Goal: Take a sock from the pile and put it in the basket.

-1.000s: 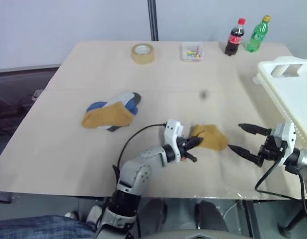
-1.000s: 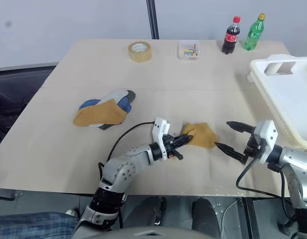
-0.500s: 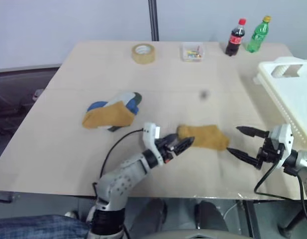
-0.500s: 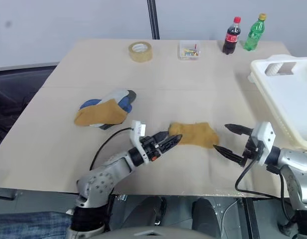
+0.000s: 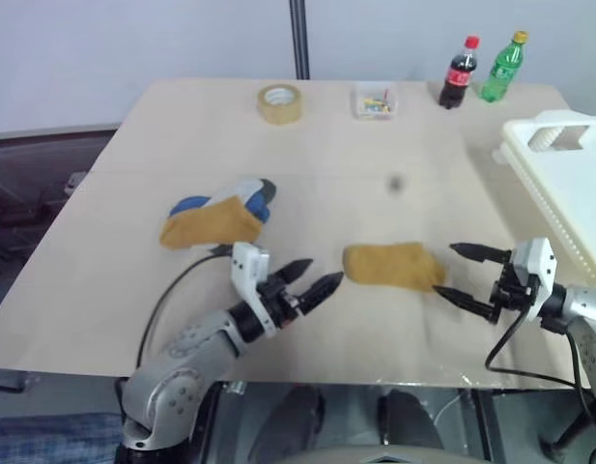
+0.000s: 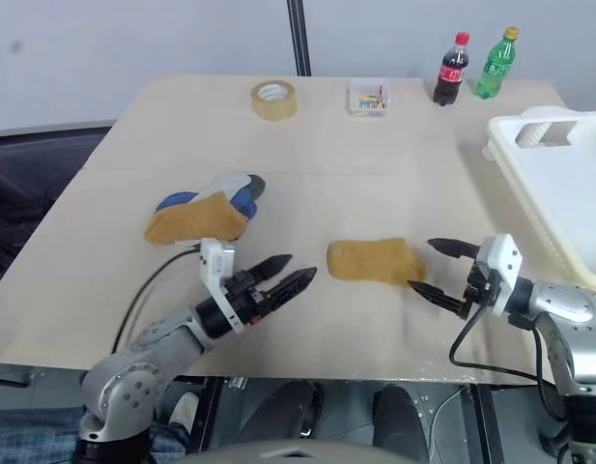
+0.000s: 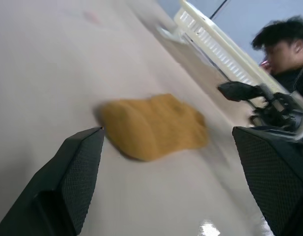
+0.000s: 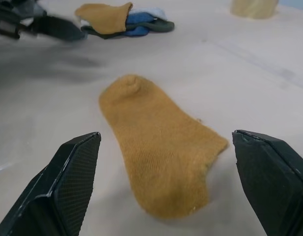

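Basket [image 5: 568, 184] cut by right edge; box [image 5: 373, 100] contents prob. too small.

A tape roll [image 5: 278, 102], a small clear box [image 5: 373, 101], a cola bottle [image 5: 458, 72] and a green bottle [image 5: 501, 67] stand along the table's [image 5: 124, 251] far edge.

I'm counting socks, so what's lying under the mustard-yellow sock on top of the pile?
Under the mustard-yellow top sock of the small soft pile, a blue sock, a light-grey one and a dark edge stick out. How many socks lie beneath is hidden by the top one.
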`<act>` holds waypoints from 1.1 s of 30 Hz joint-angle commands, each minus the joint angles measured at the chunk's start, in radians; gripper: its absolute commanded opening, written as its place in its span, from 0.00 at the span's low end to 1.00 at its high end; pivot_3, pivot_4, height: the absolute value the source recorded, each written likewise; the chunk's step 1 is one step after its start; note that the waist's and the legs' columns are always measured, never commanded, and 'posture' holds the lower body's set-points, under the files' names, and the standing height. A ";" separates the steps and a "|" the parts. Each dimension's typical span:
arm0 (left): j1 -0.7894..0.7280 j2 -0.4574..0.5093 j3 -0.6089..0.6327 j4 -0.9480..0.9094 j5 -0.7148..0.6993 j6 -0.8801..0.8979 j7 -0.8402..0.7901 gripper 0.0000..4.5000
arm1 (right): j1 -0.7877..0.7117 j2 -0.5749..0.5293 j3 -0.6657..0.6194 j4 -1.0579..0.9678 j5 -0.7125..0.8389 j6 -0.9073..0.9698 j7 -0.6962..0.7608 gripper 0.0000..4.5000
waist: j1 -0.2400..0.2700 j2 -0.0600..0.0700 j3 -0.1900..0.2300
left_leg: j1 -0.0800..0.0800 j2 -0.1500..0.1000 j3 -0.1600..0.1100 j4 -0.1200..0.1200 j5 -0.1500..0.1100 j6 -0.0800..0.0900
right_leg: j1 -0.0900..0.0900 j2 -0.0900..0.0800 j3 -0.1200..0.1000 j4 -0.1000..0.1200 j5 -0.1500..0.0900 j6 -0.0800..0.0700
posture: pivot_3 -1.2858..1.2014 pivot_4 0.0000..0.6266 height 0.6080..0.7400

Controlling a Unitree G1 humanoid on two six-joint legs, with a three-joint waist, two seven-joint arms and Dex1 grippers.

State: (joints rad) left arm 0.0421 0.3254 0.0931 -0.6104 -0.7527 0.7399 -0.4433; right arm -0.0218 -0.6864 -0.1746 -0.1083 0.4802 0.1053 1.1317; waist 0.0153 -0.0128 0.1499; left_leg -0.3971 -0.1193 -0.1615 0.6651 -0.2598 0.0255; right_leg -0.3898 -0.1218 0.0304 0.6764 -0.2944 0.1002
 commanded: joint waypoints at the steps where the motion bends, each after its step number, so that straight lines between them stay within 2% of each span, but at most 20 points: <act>1: -0.063 0.024 0.042 0.068 0.139 -0.175 0.006 0.99 | -0.004 -0.020 -0.033 -0.021 0.032 -0.008 0.021 1.00 | 0.001 0.000 0.000 | 0.000 0.000 0.000 0.000 0.000 0.000 | 0.000 0.000 0.000 0.000 0.000 0.000 | 0.52 0.24 1.00; 4: -0.136 0.065 0.035 0.191 0.309 -0.289 0.060 0.99 | -0.014 -0.024 -0.026 -0.001 0.021 -0.019 0.027 1.00 | 0.002 0.000 0.000 | 0.000 0.000 -0.001 0.000 0.000 0.000 | 0.000 0.000 -0.001 0.000 0.000 0.000 | 0.52 0.24 1.00; 7: -0.157 0.108 0.015 0.279 0.403 -0.350 0.055 0.99 | -0.015 -0.021 -0.022 0.005 0.018 -0.024 0.025 1.00 | -0.002 0.000 0.000 | 0.000 0.000 0.000 -0.002 0.000 0.000 | 0.000 0.000 0.000 -0.002 0.000 0.000 | 0.52 0.24 1.00; 15: -0.121 0.106 0.009 0.342 0.487 -0.365 0.076 0.99 | 0.001 -0.002 -0.025 0.012 0.016 -0.033 0.010 1.00 | -0.001 0.000 0.000 | 0.000 0.000 0.000 -0.006 0.000 0.000 | -0.002 -0.001 0.000 -0.004 0.000 0.000 | 0.52 0.24 1.00; 22: -0.163 0.126 0.008 0.456 0.545 -0.425 0.066 0.99 | 0.007 0.010 -0.019 0.006 0.017 -0.038 -0.006 1.00 | -0.001 0.000 0.000 | 0.000 0.000 0.000 -0.006 0.000 0.000 | -0.002 -0.001 0.000 -0.002 0.000 0.000 | 0.52 0.24 1.00; 23: -0.168 0.139 -0.007 0.474 0.566 -0.447 0.054 0.90 | 0.006 0.009 -0.020 0.008 0.017 -0.039 -0.005 1.00 | -0.001 0.000 0.000 | 0.000 0.000 0.000 -0.006 0.000 0.000 | -0.002 -0.001 0.000 -0.002 0.000 0.000 | 0.52 0.24 1.00; 25: -0.180 0.140 -0.017 0.497 0.583 -0.464 0.049 0.85 | 0.004 0.005 -0.021 0.015 0.015 -0.041 -0.003 1.00 | -0.002 0.000 0.000 | 0.000 0.000 0.000 -0.006 0.000 0.000 | -0.002 -0.001 0.000 -0.002 0.000 0.000 | 0.52 0.24 1.00; 26: -0.187 0.134 -0.016 0.505 0.585 -0.461 0.057 0.69 | 0.003 0.004 -0.022 0.017 0.014 -0.043 -0.002 1.00 | -0.002 0.000 0.000 | 0.000 0.000 0.000 -0.006 0.000 0.000 | -0.002 -0.001 0.000 -0.002 0.000 0.000 | 0.52 0.24 1.00; 28: -0.202 0.128 -0.022 0.521 0.607 -0.470 0.070 0.61 | 0.003 0.001 -0.025 0.014 0.015 -0.041 -0.003 1.00 | -0.001 0.000 0.000 | 0.000 0.000 0.000 -0.006 0.000 0.000 | -0.002 -0.001 0.000 -0.002 0.000 0.000 | 0.52 0.24 1.00; 29: -0.206 0.125 -0.021 0.524 0.615 -0.469 0.077 0.49 | 0.003 0.000 -0.026 0.013 0.015 -0.041 -0.003 1.00 | -0.001 0.000 0.000 | 0.000 0.000 0.000 -0.006 0.000 0.000 | -0.002 -0.001 0.000 -0.002 0.000 0.000 | 0.52 0.24 1.00; 30: -0.208 0.126 -0.022 0.527 0.627 -0.471 0.082 0.43 | 0.004 0.000 -0.027 0.012 0.015 -0.041 -0.004 1.00 | -0.001 0.000 0.000 | 0.000 0.000 0.000 -0.006 0.000 0.000 | -0.002 -0.001 0.000 -0.002 0.000 0.000 | 0.52 0.24 1.00; 33: -0.209 0.128 -0.022 0.538 0.654 -0.495 0.088 0.13 | 0.008 0.000 -0.028 0.014 0.013 -0.045 -0.004 1.00 | -0.002 0.000 0.000 | 0.000 0.000 0.000 -0.006 0.000 0.000 | -0.002 -0.001 0.000 -0.002 0.000 0.000 | 0.52 0.24 1.00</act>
State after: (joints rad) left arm -0.1583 0.4475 0.0681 -0.0670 -0.1206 0.2752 -0.3660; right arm -0.0160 -0.6775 -0.1751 -0.0795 0.4878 0.0795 1.1281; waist 0.0134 -0.0130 0.1500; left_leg -0.3972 -0.1193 -0.1616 0.6594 -0.2596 0.0254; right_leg -0.3918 -0.1225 0.0306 0.6740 -0.2942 0.1003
